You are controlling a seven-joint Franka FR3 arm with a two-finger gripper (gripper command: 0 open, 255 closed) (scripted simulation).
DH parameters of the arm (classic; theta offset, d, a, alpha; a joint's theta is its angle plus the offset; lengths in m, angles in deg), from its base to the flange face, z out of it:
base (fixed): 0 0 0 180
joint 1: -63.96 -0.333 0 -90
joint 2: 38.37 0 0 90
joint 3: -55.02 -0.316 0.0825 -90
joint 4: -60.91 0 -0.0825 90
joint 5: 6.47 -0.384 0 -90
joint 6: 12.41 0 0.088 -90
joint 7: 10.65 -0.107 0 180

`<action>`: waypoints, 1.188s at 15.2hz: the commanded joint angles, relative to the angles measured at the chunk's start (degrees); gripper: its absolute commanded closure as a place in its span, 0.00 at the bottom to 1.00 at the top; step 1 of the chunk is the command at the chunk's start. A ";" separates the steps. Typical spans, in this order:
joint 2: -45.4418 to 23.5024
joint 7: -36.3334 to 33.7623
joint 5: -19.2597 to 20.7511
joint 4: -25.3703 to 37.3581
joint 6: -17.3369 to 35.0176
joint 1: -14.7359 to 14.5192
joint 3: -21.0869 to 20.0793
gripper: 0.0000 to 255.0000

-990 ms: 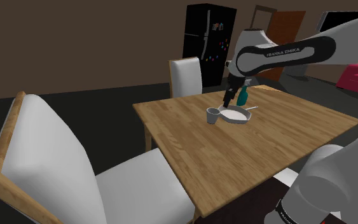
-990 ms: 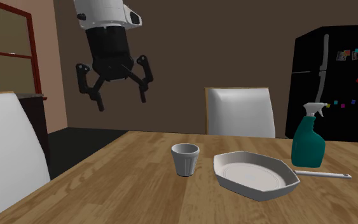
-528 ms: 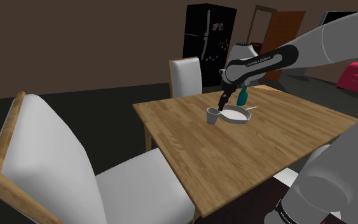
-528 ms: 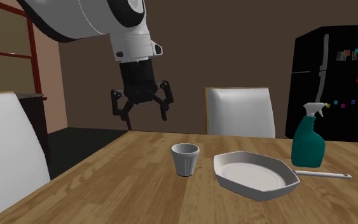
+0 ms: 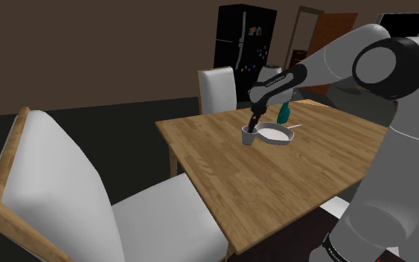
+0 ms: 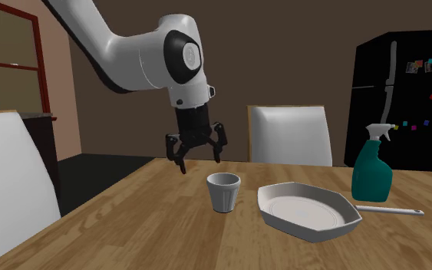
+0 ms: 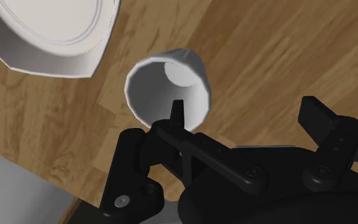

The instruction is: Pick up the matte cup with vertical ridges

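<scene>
Hovering just above ridged cup, fingers spread wide, holding nothing, cup untouched.

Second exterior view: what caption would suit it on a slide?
Open black gripper hovers near a pale ridged cup on a wooden table, beside a white dish.

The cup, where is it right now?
In the second exterior view the cup stands upright on the wooden table, just left of the white dish, with the open tool hanging close above it.
</scene>
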State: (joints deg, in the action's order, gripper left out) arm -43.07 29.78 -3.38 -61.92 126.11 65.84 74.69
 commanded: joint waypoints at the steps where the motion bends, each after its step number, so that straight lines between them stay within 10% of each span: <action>1: -4.72 2.96 -2.56 2.87 1.84 0.76 0.00 0.00; 13: -13.89 7.16 -7.16 5.60 8.06 2.92 -1.54 0.00; 14: -13.91 7.18 -7.17 5.58 8.10 2.94 -1.54 1.00; 18: -13.93 7.17 -7.18 5.59 8.11 2.93 -1.55 1.00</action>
State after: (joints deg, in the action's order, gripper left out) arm -56.97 36.95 -10.55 -56.31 134.21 68.77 73.14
